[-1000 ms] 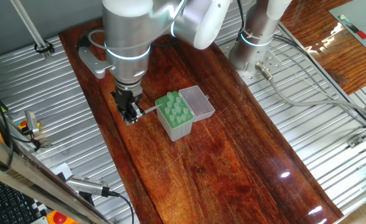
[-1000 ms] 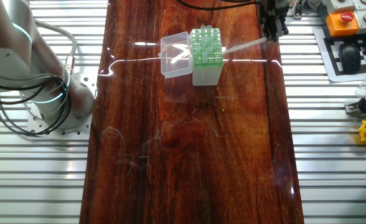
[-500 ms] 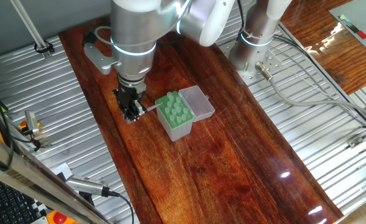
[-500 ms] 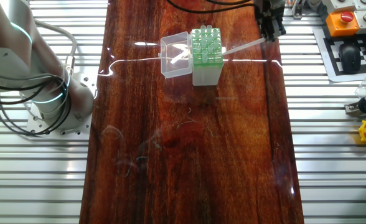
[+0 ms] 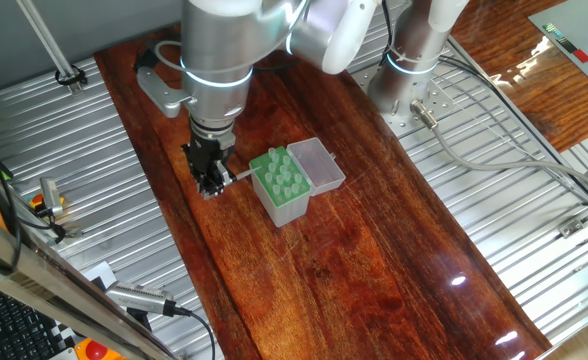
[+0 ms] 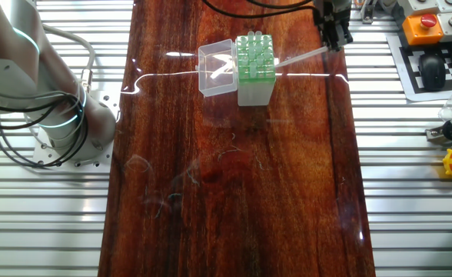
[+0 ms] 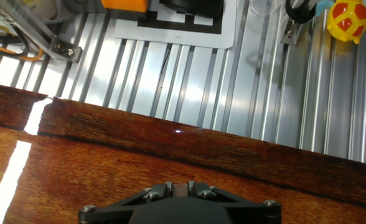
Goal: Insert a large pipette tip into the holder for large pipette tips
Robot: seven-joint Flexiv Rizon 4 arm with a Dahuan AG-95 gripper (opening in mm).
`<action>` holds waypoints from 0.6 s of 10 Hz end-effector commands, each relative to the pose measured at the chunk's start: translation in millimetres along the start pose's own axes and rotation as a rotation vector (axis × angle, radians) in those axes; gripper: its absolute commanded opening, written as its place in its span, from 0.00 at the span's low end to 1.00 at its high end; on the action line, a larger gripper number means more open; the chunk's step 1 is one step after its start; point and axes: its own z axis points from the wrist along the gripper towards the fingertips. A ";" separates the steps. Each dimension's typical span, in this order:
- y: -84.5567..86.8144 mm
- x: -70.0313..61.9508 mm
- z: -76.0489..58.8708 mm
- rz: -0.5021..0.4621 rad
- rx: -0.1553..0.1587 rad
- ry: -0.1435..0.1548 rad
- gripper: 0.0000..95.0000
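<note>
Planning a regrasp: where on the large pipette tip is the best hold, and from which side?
Grip the large pipette tip at its wide end, from above, away from the holder. It tapers toward the box, and the tool is there now.

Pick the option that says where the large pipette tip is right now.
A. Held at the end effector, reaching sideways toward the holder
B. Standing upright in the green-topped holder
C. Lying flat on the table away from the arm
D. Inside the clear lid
A: the large pipette tip slants from the end effector toward the holder.
</note>
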 end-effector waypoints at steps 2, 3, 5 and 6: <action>2.0 1.6 -2.1 0.013 0.004 -0.007 0.00; 1.7 2.7 -2.0 0.015 0.005 -0.011 0.00; 0.6 6.5 -1.5 0.011 0.007 -0.024 0.00; 0.3 8.3 -1.4 0.006 0.009 -0.033 0.00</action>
